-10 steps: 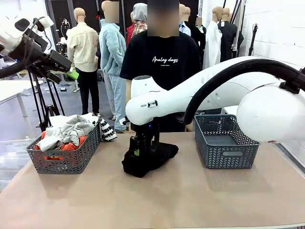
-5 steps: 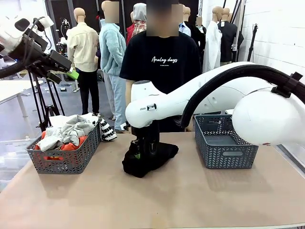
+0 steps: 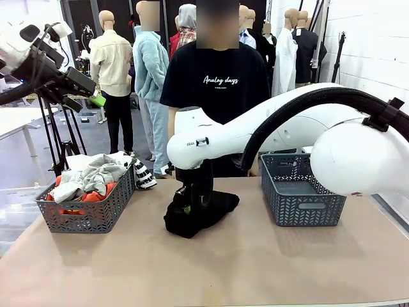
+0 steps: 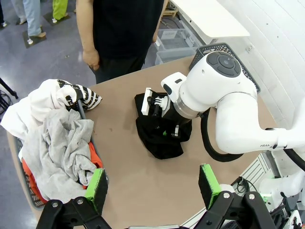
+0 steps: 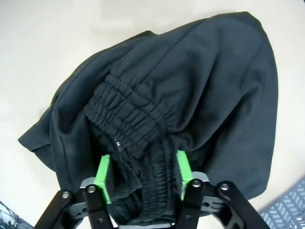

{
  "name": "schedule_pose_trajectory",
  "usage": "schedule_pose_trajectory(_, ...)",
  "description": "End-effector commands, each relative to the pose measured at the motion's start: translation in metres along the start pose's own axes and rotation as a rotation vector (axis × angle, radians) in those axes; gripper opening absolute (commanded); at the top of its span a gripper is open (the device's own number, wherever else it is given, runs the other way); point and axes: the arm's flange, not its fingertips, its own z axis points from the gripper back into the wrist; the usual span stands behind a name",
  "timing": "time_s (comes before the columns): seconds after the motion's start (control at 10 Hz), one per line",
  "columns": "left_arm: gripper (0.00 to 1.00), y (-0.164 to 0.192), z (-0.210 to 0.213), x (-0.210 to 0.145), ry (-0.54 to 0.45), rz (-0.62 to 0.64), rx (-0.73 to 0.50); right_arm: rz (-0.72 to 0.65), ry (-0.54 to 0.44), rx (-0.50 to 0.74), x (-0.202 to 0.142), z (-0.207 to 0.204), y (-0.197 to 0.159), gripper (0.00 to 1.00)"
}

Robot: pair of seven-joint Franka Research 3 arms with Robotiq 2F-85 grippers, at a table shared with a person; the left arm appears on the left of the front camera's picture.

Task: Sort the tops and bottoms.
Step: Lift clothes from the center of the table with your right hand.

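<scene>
The bottoms (image 3: 217,204), a plain black garment, lie crumpled mid-table. My right gripper (image 3: 188,208) points straight down into them. In the right wrist view its green pads (image 5: 102,174) stand on either side of the gathered elastic waistband of the bottoms (image 5: 214,86), with cloth bunched between them, and the gripper (image 5: 142,174) is pressed in on it. The tops (image 3: 96,176), white, light grey and orange shirts, are heaped in the left basket (image 3: 83,217). My left gripper (image 3: 89,89) hangs high over the table's left end, open and holding nothing (image 4: 152,188), above the tops (image 4: 57,143).
A grey basket (image 3: 300,192) stands at the right of the table with nothing visible in it. A person (image 3: 217,83) in a black tee stands at the far edge behind the bottoms. One striped shirt spills over the left basket's far corner.
My right gripper has sunk slightly into the black garment and its jaws have drawn in on the waistband. The left arm has held still.
</scene>
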Motion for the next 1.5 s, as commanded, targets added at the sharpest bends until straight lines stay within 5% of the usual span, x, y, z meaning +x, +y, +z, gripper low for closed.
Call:
schedule_pose_trajectory(0.0,1.00,0.000,0.000,0.000,-0.007,0.009,-0.010,0.000,0.033,0.042,0.001,-0.004,-0.005,0.00)
schedule_pose_trajectory(0.9,1.00,0.000,0.000,0.000,-0.007,0.009,-0.010,-0.054,-0.012,0.074,-0.003,0.013,-0.008,0.00)
schedule_pose_trajectory(1.4,1.00,0.000,0.000,0.000,-0.007,0.009,-0.010,-0.168,-0.257,-0.134,-0.057,0.215,-0.018,0.00)
